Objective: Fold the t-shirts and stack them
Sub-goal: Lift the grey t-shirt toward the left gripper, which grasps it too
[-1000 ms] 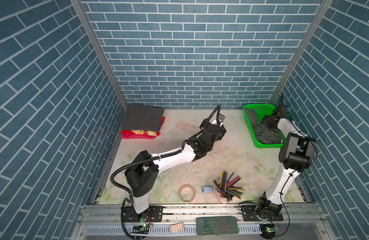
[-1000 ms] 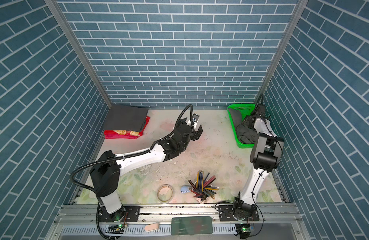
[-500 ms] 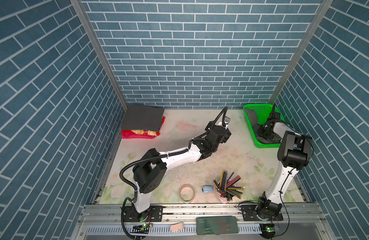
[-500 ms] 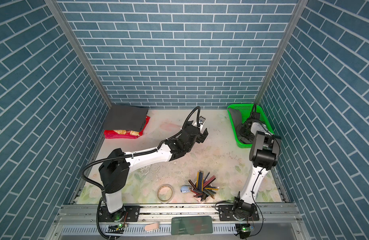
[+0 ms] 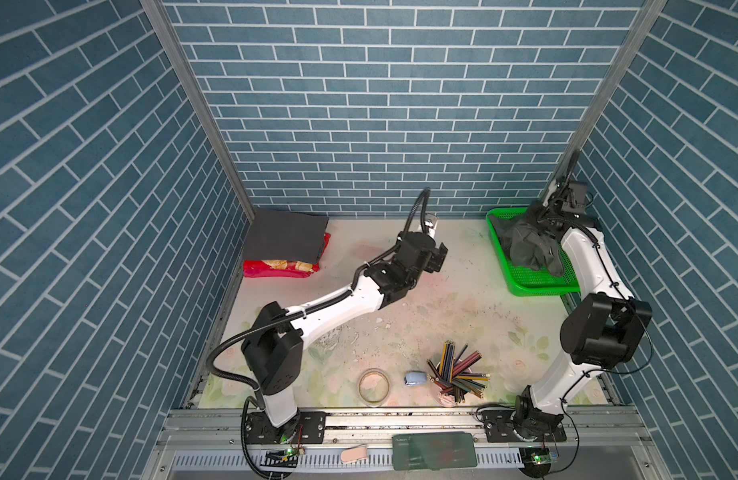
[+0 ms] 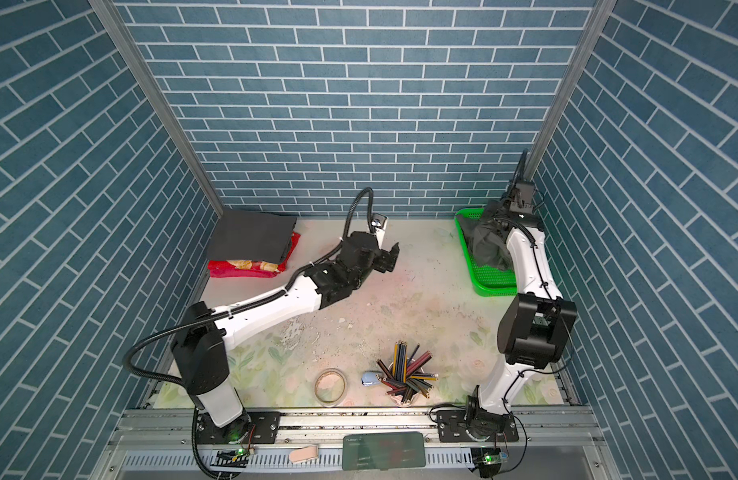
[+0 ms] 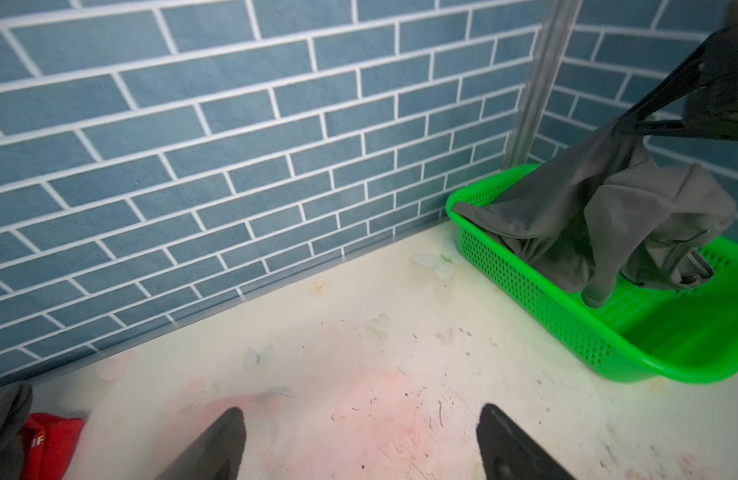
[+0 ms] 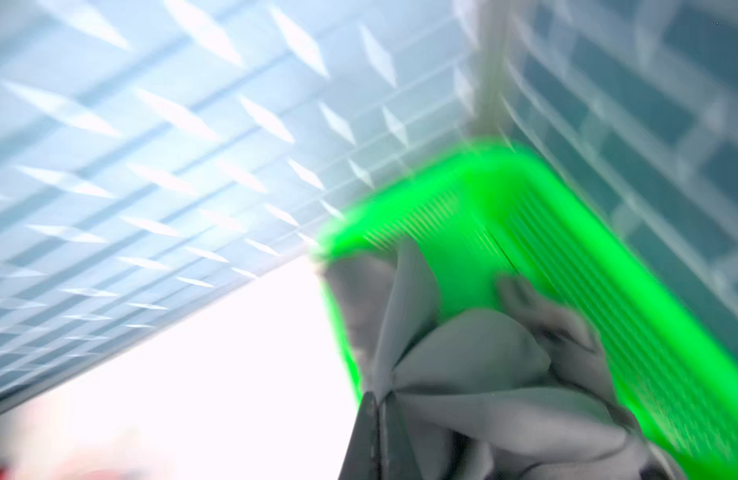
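since the grey t-shirt (image 7: 608,208) is soft, light and limp, it is expected to sag and bunch wherever it is unsupported. it is seen hung over the green basket (image 7: 567,332), lower folds inside, a peak of cloth pinched in the closed jaws of the right gripper (image 7: 627,120). a second hold at a hem is judged necessary. the left gripper (image 7: 361,409) is seen spread wide and empty. the charcoal t-shirt (image 5: 284,239) is found folded on a red packet (image 5: 276,268).

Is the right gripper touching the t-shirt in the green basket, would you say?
Touching: the left wrist view shows the right gripper pinching the t-shirt taut.
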